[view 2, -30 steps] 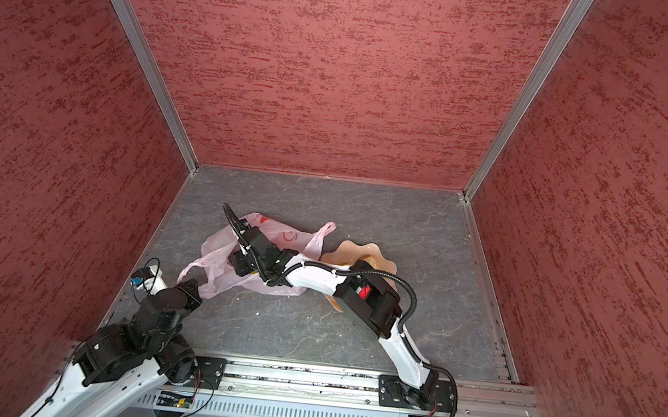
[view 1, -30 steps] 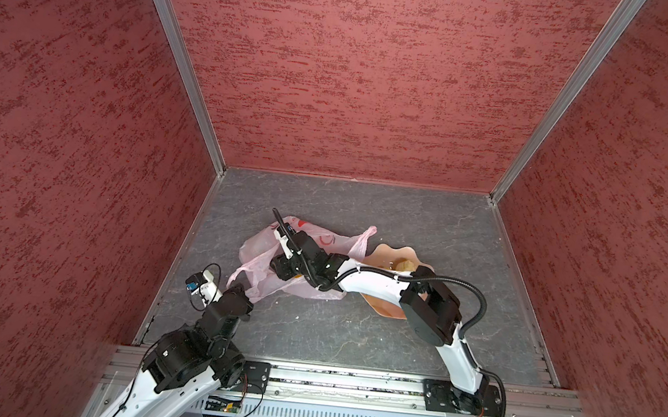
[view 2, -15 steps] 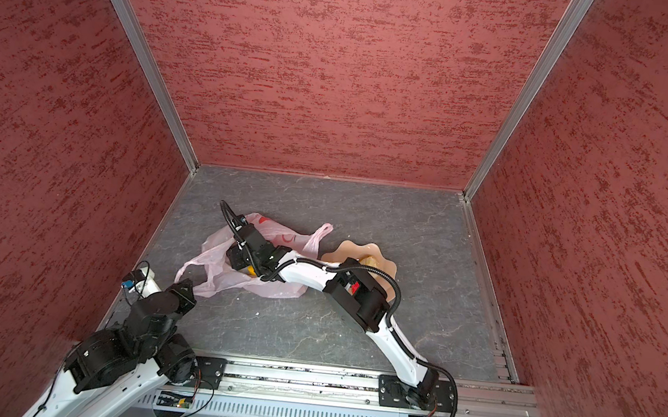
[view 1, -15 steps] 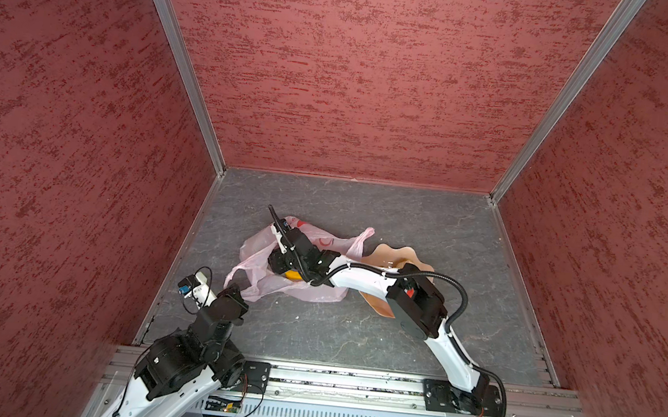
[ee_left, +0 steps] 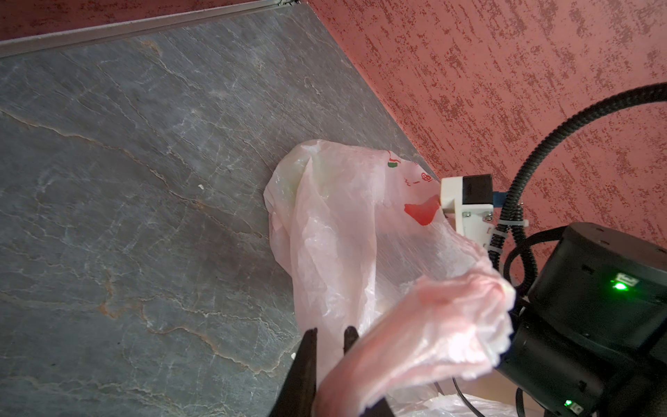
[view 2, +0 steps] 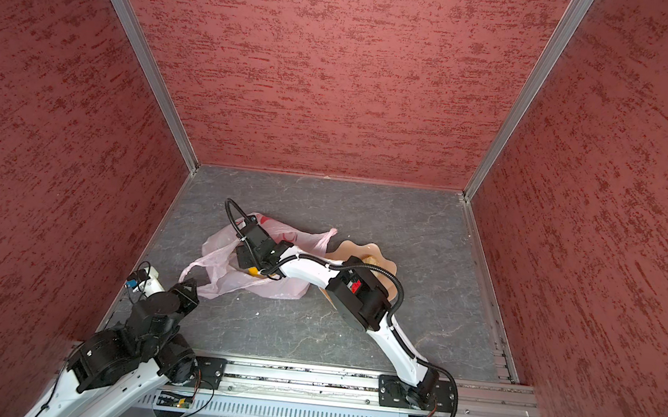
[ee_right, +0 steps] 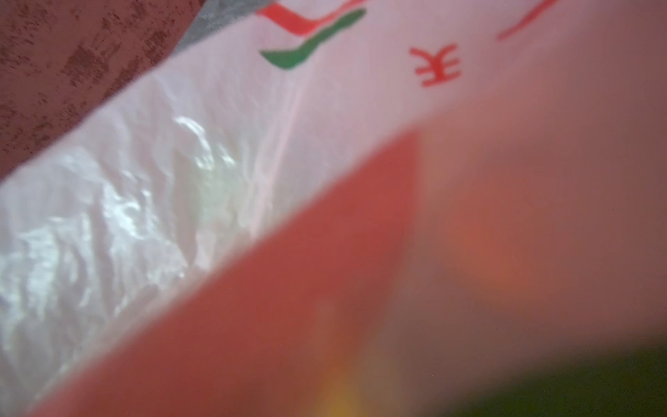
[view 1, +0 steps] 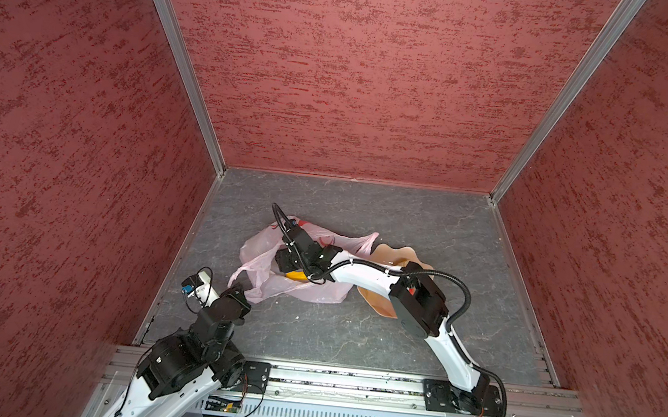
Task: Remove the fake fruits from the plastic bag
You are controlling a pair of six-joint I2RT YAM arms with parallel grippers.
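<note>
Both top views hang high over the front edge and look steeply down, sharing the whole counter (view 1: 353,336). The left wrist camera looks along its fingers (ee_left: 305,361) at the bag (ee_left: 335,224), close. The right wrist camera sits against the bag, blurred.

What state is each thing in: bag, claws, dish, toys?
plastic bag: crumpled on the table, one handle pulled taut.
left gripper: shut on that handle.
right gripper: inside the bag's mouth, jaws hidden.
yellow fruit: inside the bag's mouth.
dish: flat on the table, beige piece on it.
</note>
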